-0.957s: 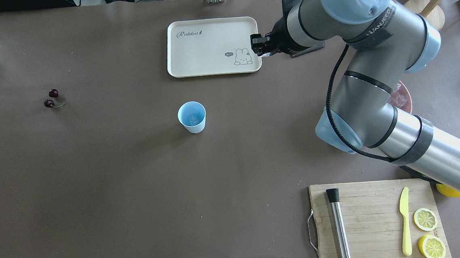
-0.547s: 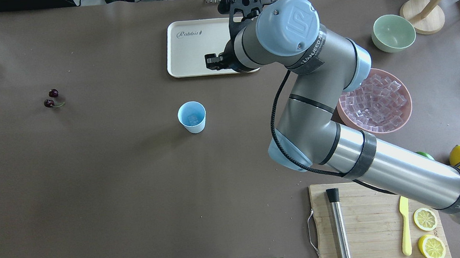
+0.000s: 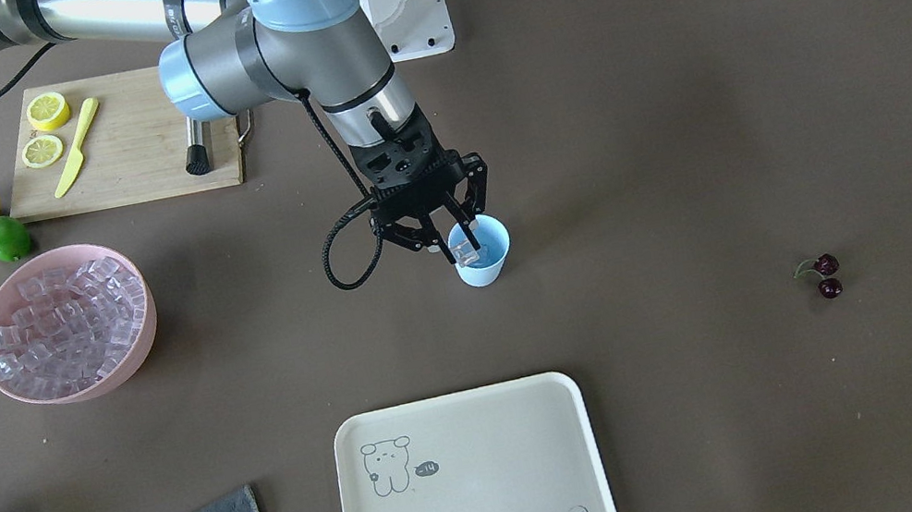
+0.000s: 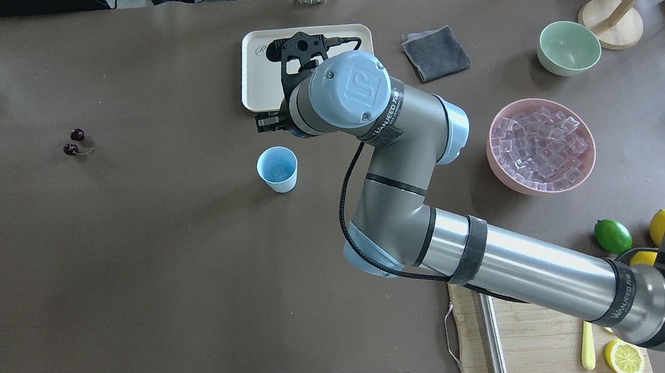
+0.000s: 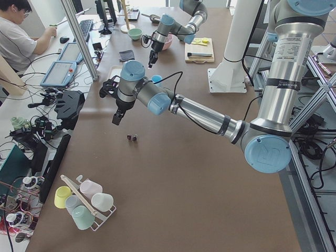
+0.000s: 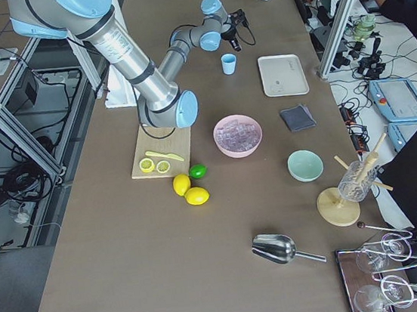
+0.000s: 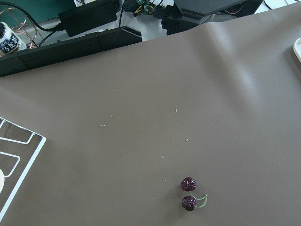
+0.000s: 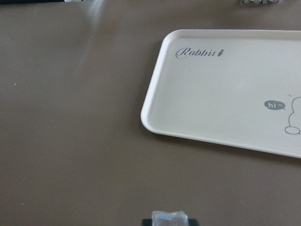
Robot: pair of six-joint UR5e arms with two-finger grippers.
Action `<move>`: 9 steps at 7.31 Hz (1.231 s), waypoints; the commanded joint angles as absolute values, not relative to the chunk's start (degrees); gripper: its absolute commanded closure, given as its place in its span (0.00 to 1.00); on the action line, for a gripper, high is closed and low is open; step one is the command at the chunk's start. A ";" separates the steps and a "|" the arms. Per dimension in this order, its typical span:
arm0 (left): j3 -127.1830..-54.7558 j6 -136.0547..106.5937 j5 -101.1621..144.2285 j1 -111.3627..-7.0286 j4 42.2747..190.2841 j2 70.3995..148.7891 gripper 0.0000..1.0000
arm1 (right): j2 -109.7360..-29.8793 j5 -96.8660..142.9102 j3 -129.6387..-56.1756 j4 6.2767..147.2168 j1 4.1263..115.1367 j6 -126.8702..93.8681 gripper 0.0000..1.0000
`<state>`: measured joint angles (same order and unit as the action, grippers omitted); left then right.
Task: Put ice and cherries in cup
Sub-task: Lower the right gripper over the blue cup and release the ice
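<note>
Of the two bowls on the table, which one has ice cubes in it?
The pink bowl: it is full of ice cubes, while the pale green bowl shows a bare inside.

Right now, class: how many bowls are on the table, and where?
2. The pink bowl, full of ice, sits on the robot's right; the pale green bowl, empty, stands beyond it, near the grey cloth. None seems hidden.

A cream tray [image 8: 211,99] bears "Rabbit" in script and "hi~" in a speech bubble. The right arm's black strap [image 4: 620,301] reads "WANJEED".
</note>
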<state>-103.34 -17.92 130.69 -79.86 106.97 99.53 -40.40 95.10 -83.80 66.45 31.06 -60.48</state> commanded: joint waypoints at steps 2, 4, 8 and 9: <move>-104.84 -17.93 130.78 -79.81 107.05 98.44 0.02 | -40.17 94.57 -81.82 64.16 27.87 -60.64 1.00; -105.65 -17.93 130.69 -79.80 107.05 97.73 0.02 | -40.87 94.57 -82.00 64.07 27.08 -61.08 1.00; -106.52 -17.93 130.69 -79.54 106.70 99.13 0.02 | -42.62 96.75 -84.36 64.51 31.09 -60.38 0.00; -104.87 -17.93 130.69 -78.58 106.44 101.66 0.02 | -43.58 100.42 -85.07 64.60 33.81 -60.47 0.00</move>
